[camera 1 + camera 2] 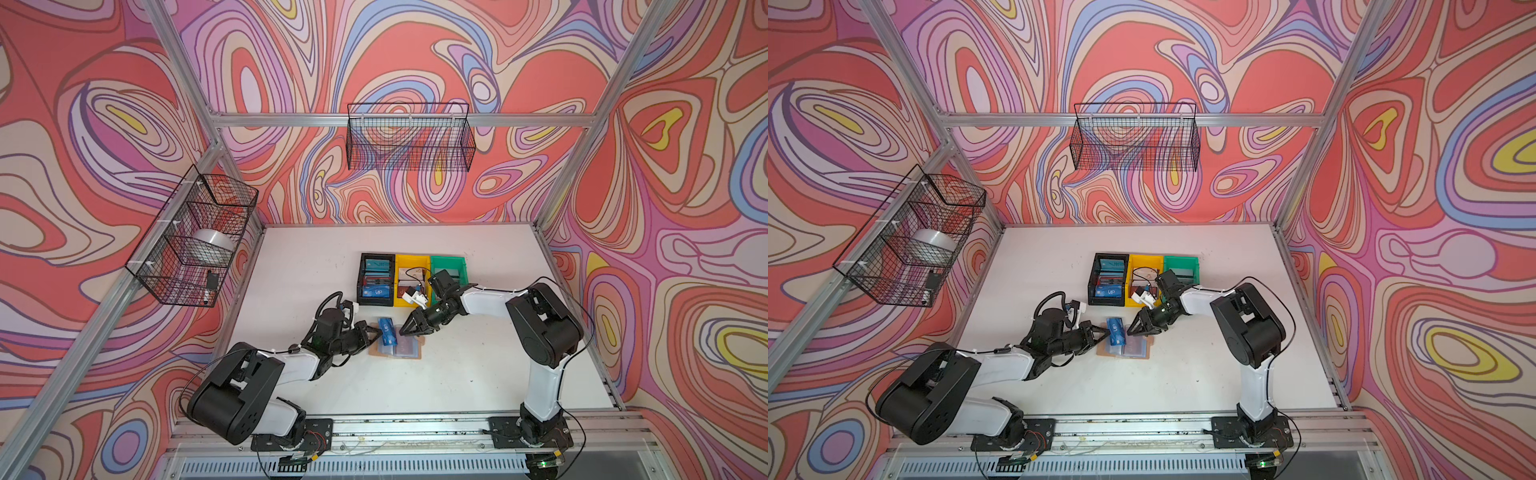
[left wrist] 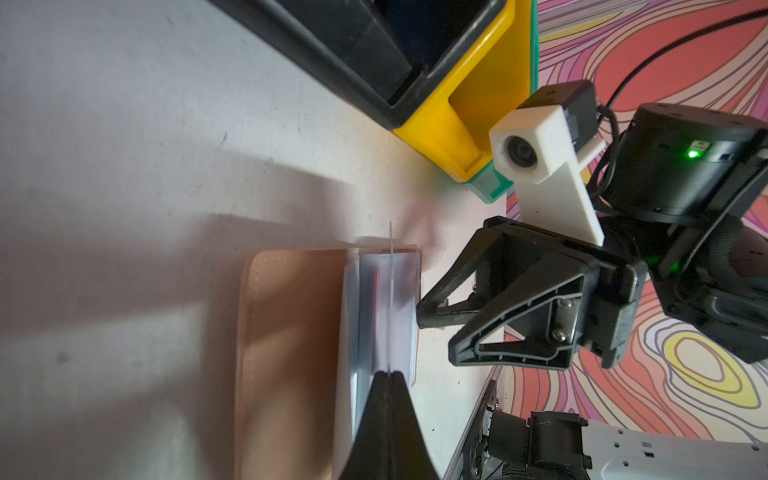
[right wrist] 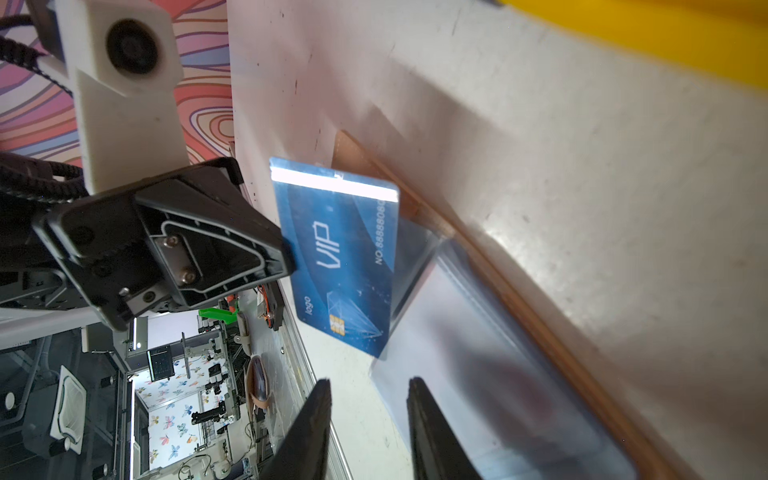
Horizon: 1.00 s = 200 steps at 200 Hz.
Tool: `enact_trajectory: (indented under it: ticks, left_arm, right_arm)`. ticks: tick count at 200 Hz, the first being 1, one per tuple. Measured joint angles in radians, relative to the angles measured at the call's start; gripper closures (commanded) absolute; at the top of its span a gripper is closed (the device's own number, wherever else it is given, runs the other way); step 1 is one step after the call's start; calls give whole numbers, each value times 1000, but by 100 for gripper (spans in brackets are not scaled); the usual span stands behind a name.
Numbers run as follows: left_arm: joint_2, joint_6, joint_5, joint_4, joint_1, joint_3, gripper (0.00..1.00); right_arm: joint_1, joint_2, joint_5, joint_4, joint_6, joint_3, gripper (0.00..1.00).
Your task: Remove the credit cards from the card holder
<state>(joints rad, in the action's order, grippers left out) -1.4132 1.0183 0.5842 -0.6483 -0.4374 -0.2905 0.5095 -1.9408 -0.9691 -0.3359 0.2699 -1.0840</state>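
The tan card holder [image 1: 417,353] lies open on the white table, its clear sleeves [image 3: 478,353] facing up. My left gripper [image 1: 379,332] is shut on a blue VIP credit card [image 3: 345,257], which stands on its edge over the holder's left page [image 2: 291,332]. In the left wrist view the card [image 2: 390,291] shows edge-on above the shut fingertips. My right gripper [image 1: 402,330] hovers open just right of the card, over the holder, nothing between its fingers [image 3: 415,399]. A dim reddish shape [image 3: 532,395] shows through a sleeve.
Behind the holder stand a black bin [image 1: 360,278] with several cards, a yellow bin [image 1: 397,286] and a green bin [image 1: 449,258] in a row. Wire baskets [image 1: 409,137] hang on the back and left walls.
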Motion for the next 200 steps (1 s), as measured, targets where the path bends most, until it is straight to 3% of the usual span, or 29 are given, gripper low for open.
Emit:
enact_trajectory:
  ticks: [67, 200]
  left_arm:
    - [0, 38, 26, -74, 1, 1, 100]
    - [41, 33, 29, -37, 5, 1, 100]
  right_arm:
    - [0, -24, -16, 20, 5, -34, 66]
    - [0, -38, -114, 186, 108, -32, 65]
